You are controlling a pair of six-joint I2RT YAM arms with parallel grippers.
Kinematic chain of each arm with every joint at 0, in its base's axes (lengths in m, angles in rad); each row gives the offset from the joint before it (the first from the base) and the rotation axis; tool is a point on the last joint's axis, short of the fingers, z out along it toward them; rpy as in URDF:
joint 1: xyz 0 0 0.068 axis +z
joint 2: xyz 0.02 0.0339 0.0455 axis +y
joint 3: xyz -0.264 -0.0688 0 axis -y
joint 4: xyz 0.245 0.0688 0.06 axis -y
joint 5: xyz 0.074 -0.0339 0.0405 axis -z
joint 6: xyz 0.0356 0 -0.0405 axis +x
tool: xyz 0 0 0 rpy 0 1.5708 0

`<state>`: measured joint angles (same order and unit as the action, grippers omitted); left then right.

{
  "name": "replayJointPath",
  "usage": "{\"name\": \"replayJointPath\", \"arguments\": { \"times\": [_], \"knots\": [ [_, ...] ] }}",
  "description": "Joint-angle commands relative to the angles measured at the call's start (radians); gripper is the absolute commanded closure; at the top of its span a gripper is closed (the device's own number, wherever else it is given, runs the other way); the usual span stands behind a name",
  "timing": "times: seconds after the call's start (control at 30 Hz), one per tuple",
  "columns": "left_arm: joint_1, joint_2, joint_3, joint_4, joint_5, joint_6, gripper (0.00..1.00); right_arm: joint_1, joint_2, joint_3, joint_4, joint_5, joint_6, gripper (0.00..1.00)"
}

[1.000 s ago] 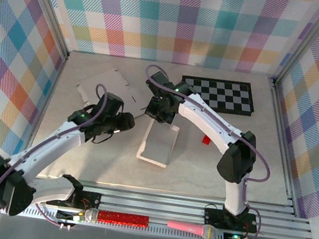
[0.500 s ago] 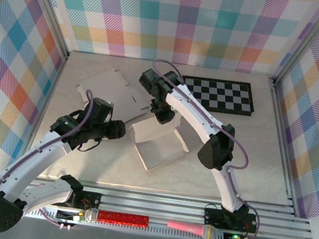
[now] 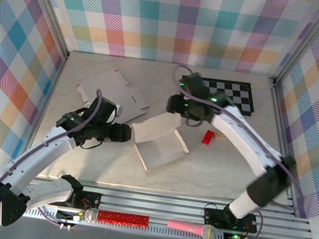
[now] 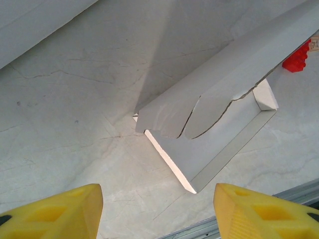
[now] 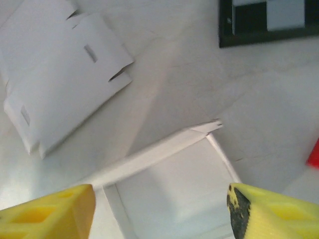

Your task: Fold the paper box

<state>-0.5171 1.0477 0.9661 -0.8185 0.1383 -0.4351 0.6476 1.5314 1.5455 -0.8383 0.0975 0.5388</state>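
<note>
From above, the box [image 3: 158, 146] lies half-formed on the surface [image 3: 229, 178], one wall raised; at your left wrist, the left fingers [image 4: 60, 211] gape empty short of it; at your right wrist, the right fingers [image 5: 50, 209] hang open over it; likely between folds, so next grip a flat wall.

Left arm [image 3: 40, 153] and right arm [image 3: 243, 141]: white shells, black joints, purple cables, yellow jaws.

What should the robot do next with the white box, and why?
Probably the left gripper should ease forward and pinch the side wall of the box. Both it and the right gripper are open and empty. That wall stands facing the left gripper with loose flaps, and the box looks only half folded.
</note>
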Motion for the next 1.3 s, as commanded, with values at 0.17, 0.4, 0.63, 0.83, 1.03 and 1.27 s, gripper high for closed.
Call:
{"name": "replayJointPath", "arguments": {
  "times": [0.17,0.4,0.63,0.83,1.03,1.27],
  "knots": [
    [-0.044,0.095,0.026,0.049,-0.081,0.019,0.43,-0.239,-0.022,-0.242,0.115,-0.414,-0.771,0.39],
    [-0.057,0.141,0.006,0.114,-0.115,-0.015,0.51,-0.303,0.117,-0.232,0.233,-0.551,-0.958,0.32],
    [-0.076,0.166,0.003,0.139,-0.111,-0.024,0.6,-0.312,0.23,-0.152,0.167,-0.662,-1.123,0.3],
    [-0.077,0.173,0.003,0.13,-0.126,-0.019,0.6,-0.309,0.285,-0.081,0.137,-0.705,-1.127,0.39],
    [-0.077,0.203,0.015,0.136,-0.138,-0.021,0.62,-0.291,0.286,-0.071,0.132,-0.677,-1.13,0.48],
    [-0.077,0.233,0.028,0.142,-0.148,-0.014,0.65,-0.276,0.291,-0.065,0.139,-0.659,-1.12,0.5]
  ]
}}
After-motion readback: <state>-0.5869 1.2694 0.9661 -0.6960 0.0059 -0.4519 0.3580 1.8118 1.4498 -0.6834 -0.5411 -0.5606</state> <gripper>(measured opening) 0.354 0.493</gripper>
